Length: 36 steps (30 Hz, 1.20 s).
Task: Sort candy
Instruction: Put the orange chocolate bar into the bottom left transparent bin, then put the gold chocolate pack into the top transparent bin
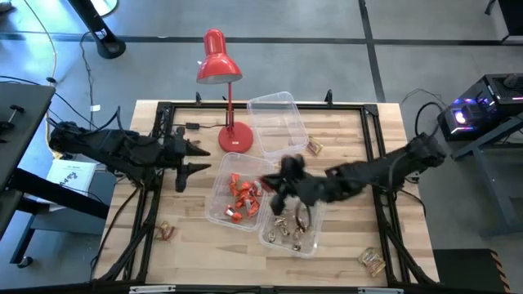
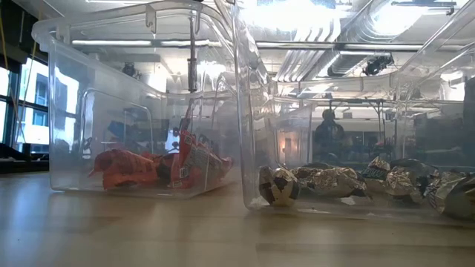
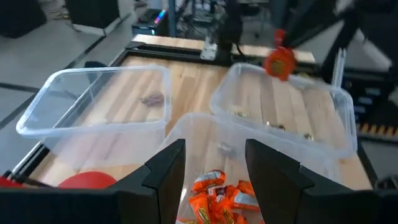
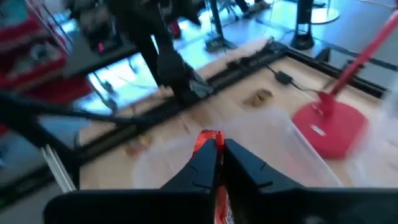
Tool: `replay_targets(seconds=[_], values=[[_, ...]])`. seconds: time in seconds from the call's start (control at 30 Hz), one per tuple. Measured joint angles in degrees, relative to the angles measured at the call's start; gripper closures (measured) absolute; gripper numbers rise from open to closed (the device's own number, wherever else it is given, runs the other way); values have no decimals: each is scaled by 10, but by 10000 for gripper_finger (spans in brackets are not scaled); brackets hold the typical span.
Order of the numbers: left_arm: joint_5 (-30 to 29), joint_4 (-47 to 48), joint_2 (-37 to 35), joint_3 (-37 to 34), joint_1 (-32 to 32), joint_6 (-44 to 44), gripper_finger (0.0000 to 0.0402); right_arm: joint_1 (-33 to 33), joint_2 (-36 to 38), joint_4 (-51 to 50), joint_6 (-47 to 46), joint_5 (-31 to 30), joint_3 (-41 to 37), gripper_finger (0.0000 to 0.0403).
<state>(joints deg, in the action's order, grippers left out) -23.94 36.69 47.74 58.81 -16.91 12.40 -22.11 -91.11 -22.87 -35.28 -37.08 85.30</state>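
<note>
Red-orange candy point(image 1: 239, 196) lies in a clear tub point(image 1: 219, 214) at the table's middle. Gold-silver candy point(image 2: 334, 180) lies in a second tub point(image 1: 309, 245) to its right. A third tub point(image 1: 278, 122) stands behind them. My right gripper point(image 4: 219, 149) hangs above the near tubs, shut on one red-orange candy point(image 3: 280, 61). My left gripper point(image 3: 214, 168) is open with nothing in it. It hovers left of the tubs point(image 1: 196, 159) and points toward them. My right gripper pinches the red-orange candy by the end of its wrapper point(image 4: 209, 138) between its two fingertips. The fingers slant down. The candy is lifted clear, well above the tubs.
A red desk lamp point(image 1: 221, 65) stands at the far middle, its base point(image 1: 235, 139) beside the far tub. Loose candy lies by the far tub point(image 1: 315, 147), near the front left point(image 1: 167, 231) and near the front right point(image 1: 372, 261).
</note>
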Motion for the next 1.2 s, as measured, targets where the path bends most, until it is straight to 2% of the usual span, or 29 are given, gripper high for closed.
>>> replay_targets(seconds=[0.07, 0.2, 0.27, 0.43, 0.57, 0.63, 0.73, 0.9, 1.07, 1.2], values=[[8, 22, 12, 13, 0, -16, 240, 32, -16, 47, 12, 34, 0, 379], [-2, 131, 36, 46, 0, -6, 240, 82, -57, 51, -17, 123, 0, 334], [-18, 192, 44, 55, 0, 40, 240, 94, -78, 53, -24, 149, -1, 304], [-23, 324, 63, 55, 1, 173, 240, 99, -114, 99, 2, 167, -1, 235], [-37, 416, 75, 20, 19, 334, 240, 99, -108, 95, 26, 172, -1, 206], [-25, 424, 78, -15, 41, 361, 240, 100, -98, 91, 28, 172, -1, 202], [10, 380, 82, -62, 101, 341, 240, 107, -86, 83, 33, 169, -1, 202], [35, 285, 113, -105, 244, 233, 240, 125, -78, 79, 38, 187, -1, 202], [86, 252, 184, -122, 419, 105, 240, 131, -78, 75, 38, 212, -1, 202], [114, 218, 245, -123, 505, 13, 240, 130, -78, 72, 38, 212, -1, 202]])
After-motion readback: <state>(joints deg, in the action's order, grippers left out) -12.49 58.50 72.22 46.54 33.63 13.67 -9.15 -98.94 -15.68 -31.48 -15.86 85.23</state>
